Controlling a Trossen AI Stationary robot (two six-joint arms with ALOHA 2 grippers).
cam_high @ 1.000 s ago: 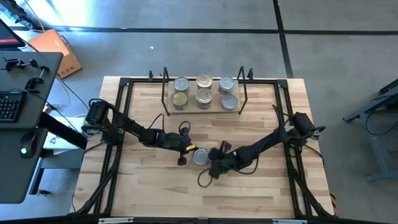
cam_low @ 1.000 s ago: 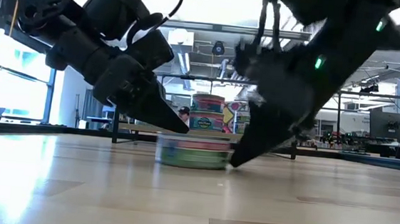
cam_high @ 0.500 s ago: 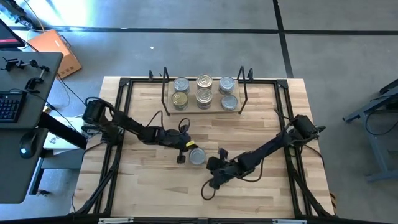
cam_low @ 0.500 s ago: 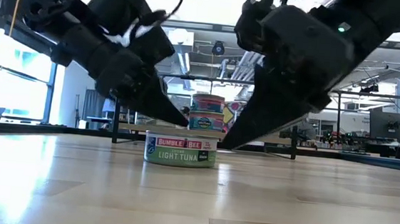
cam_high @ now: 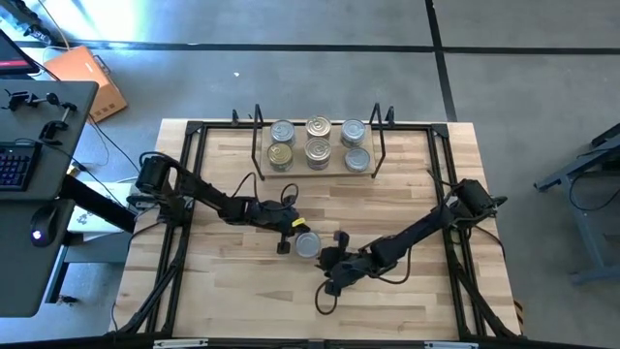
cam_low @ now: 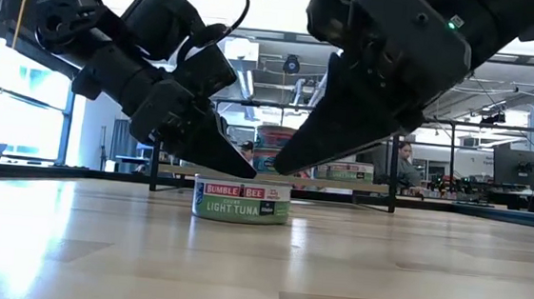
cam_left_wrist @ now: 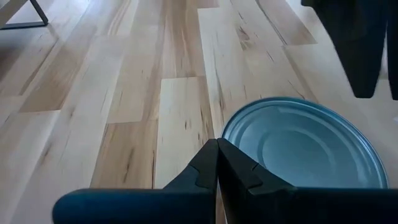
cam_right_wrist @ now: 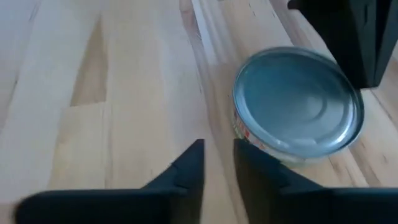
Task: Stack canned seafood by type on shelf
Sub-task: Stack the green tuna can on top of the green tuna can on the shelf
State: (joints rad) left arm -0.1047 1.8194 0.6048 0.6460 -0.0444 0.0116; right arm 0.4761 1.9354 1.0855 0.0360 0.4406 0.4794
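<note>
Lone tuna tin point(cam_high: 308, 244) upright on the table point(cam_high: 417, 301), at six o'clock from the shelf point(cam_high: 319, 171) of six tins. Left gripper point(cam_high: 287, 230) closed, empty, at its ten o'clock; right gripper point(cam_high: 336, 244) slightly parted, empty, at three.

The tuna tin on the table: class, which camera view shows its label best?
The low view: the tuna tin stands side-on, its label readable. The high view shows it only as a small silver disc, and the wrist views show its plain lid, with only a strip of the printed side in the right one.
</note>
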